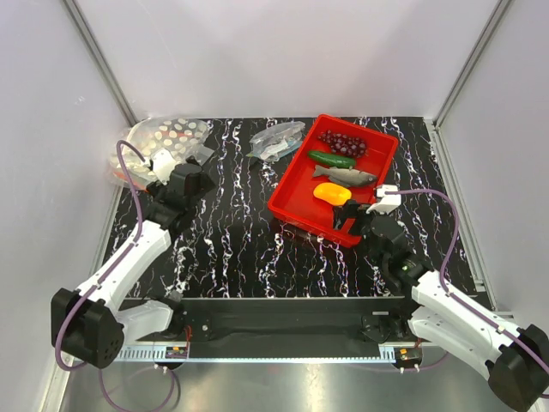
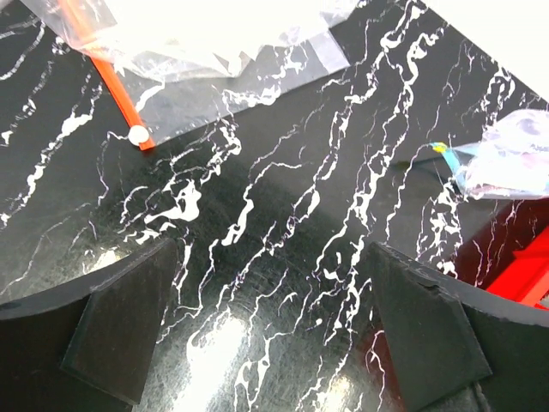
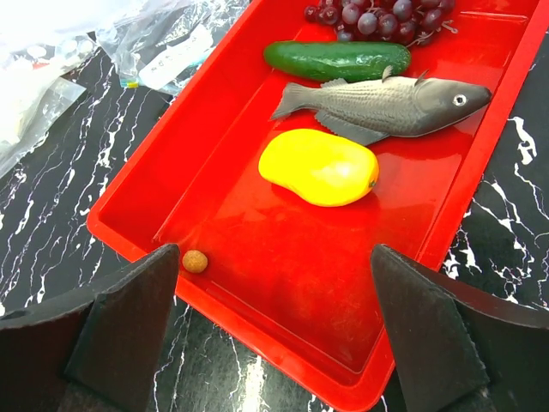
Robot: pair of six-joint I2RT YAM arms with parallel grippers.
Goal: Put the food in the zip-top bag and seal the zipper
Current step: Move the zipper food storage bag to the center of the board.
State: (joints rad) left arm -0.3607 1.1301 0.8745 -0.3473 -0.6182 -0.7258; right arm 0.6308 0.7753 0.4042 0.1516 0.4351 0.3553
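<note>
The food lies in a red tray [image 1: 292,199]: dark red grapes [image 1: 343,142], a green cucumber [image 1: 332,159], a grey fish [image 1: 345,175] and an orange-yellow fruit [image 1: 332,193]. In the right wrist view the grapes [image 3: 377,13], cucumber [image 3: 334,60], fish [image 3: 386,105] and fruit [image 3: 319,167] lie ahead of my open right gripper [image 3: 274,335], which straddles the tray's near rim [image 3: 283,343]. The dotted zip-top bag [image 1: 167,137] lies crumpled at the back left. Its red zipper [image 2: 116,86] shows ahead of my left gripper [image 2: 270,335], which hovers open over bare table.
A smaller clear bag [image 1: 276,140] lies between the dotted bag and the tray, also seen as the small bag [image 2: 515,154] to the right of the left gripper. A small brown ball [image 3: 195,261] sits in the tray's near corner. Grey walls enclose the table.
</note>
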